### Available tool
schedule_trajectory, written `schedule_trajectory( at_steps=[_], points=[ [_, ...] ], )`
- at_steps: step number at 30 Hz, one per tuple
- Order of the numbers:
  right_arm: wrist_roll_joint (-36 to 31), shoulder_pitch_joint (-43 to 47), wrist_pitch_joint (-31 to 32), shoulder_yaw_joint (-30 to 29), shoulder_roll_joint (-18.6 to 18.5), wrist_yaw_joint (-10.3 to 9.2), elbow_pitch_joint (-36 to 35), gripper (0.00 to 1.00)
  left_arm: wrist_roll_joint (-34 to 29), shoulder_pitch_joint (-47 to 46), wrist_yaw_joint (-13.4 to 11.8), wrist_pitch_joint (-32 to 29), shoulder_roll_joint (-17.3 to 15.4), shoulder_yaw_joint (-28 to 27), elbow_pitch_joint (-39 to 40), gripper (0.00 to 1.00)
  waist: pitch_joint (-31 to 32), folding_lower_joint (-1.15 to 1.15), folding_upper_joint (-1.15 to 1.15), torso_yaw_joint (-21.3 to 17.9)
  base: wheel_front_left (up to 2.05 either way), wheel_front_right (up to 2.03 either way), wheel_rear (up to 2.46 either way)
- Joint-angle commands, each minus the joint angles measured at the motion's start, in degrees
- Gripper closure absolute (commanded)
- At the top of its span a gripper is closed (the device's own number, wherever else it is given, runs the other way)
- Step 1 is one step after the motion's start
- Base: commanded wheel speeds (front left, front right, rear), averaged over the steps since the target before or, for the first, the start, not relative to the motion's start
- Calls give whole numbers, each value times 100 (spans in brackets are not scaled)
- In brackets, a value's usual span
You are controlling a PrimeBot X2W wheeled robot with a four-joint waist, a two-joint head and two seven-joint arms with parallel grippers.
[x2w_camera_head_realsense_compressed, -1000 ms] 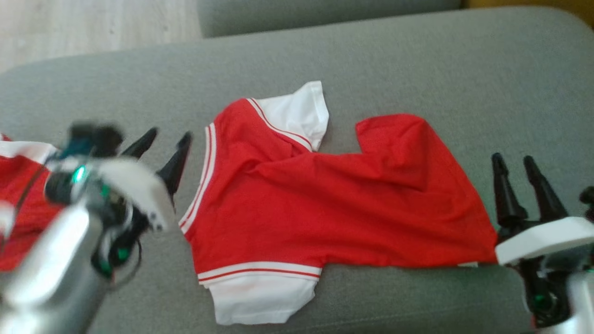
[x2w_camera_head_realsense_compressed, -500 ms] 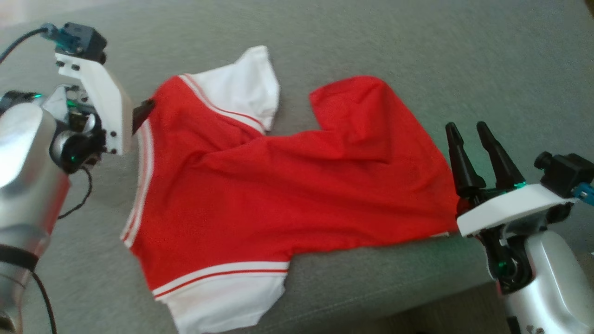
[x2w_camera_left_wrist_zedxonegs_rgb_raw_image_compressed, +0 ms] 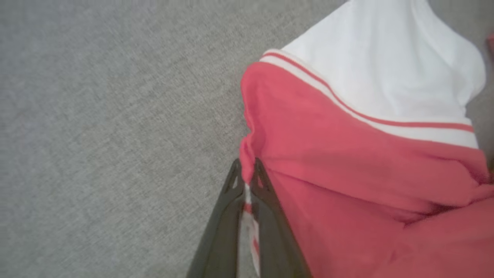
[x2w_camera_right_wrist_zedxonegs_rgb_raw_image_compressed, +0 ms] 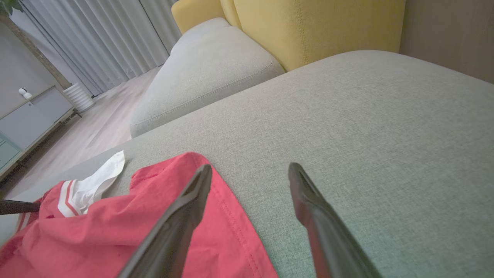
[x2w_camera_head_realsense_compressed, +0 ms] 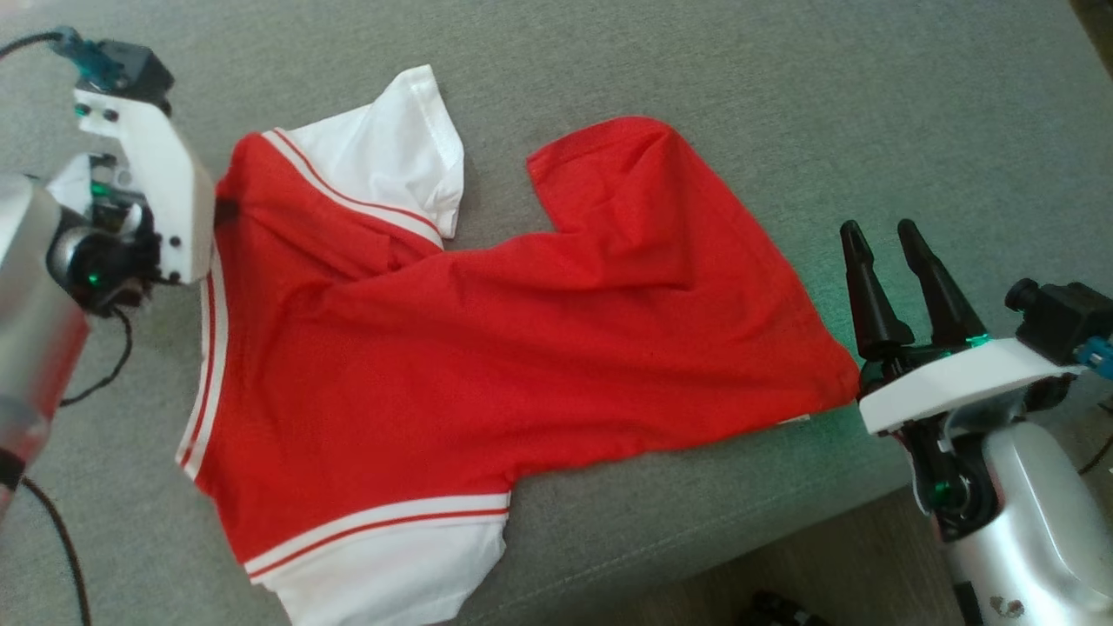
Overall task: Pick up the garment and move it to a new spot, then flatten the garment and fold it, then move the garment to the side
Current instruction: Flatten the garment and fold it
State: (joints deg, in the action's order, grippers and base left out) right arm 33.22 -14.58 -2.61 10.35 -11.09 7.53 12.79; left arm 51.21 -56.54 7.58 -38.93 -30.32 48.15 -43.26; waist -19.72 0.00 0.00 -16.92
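Red T-shirt (x2w_camera_head_realsense_compressed: 487, 348) lies spread but rumpled on the grey sofa seat (x2w_camera_head_realsense_compressed: 783, 96), hem end toward the right.

Left gripper (x2w_camera_left_wrist_zedxonegs_rgb_raw_image_compressed: 245, 170) is at the shirt's left edge with its fingers pinched together on the fabric (the wrist view shows a bunched red fold and a white strip sandwiched between them). In the head view its tips sit mostly behind the white camera mount (x2w_camera_head_realsense_compressed: 148, 174).

Just right of the grip, the upper white sleeve (x2w_camera_head_realsense_compressed: 391, 156) with red-and-white stripe trim lies flat on the seat. The lower white sleeve (x2w_camera_head_realsense_compressed: 391, 574) is at the seat's front edge.

The shirt body runs diagonally right and is creased across the middle. One red flap (x2w_camera_head_realsense_compressed: 626, 191) points toward the back of the seat. The hem corner (x2w_camera_head_realsense_compressed: 835, 391) ends right beside the right gripper (x2w_camera_head_realsense_compressed: 880, 228).

Right gripper has its fingers spread wide, with bare grey seat showing between them. The left finger overlaps the hem in the wrist view, but I cannot tell whether it touches.

Behind, in the right wrist view: a second grey cushion (x2w_camera_right_wrist_zedxonegs_rgb_raw_image_compressed: 208, 65), a yellow backrest (x2w_camera_right_wrist_zedxonegs_rgb_raw_image_compressed: 316, 27) and grey curtains (x2w_camera_right_wrist_zedxonegs_rgb_raw_image_compressed: 96, 34).
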Motion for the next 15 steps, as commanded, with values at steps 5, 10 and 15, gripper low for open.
schedule_trajectory(
  at_steps=[5, 10, 15],
  points=[
    [54, -164, -129, 115, -96, -4, -199, 0, -136, -846, -24, 699, -384, -324, -207, 100, -176, 0, 0, 66, 0, 0, 0],
    [99, -243, -192, 172, -127, -4, -201, 0, -304, -1298, -100, 1060, -464, -411, -599, 100, -386, 0, 0, 12, 0, 0, 0],
    [130, -316, -325, 195, -114, -4, -144, 0, -438, -1577, -228, 1526, -468, -476, -938, 100, -495, 0, 0, -75, 0, 0, 0]
  ],
)
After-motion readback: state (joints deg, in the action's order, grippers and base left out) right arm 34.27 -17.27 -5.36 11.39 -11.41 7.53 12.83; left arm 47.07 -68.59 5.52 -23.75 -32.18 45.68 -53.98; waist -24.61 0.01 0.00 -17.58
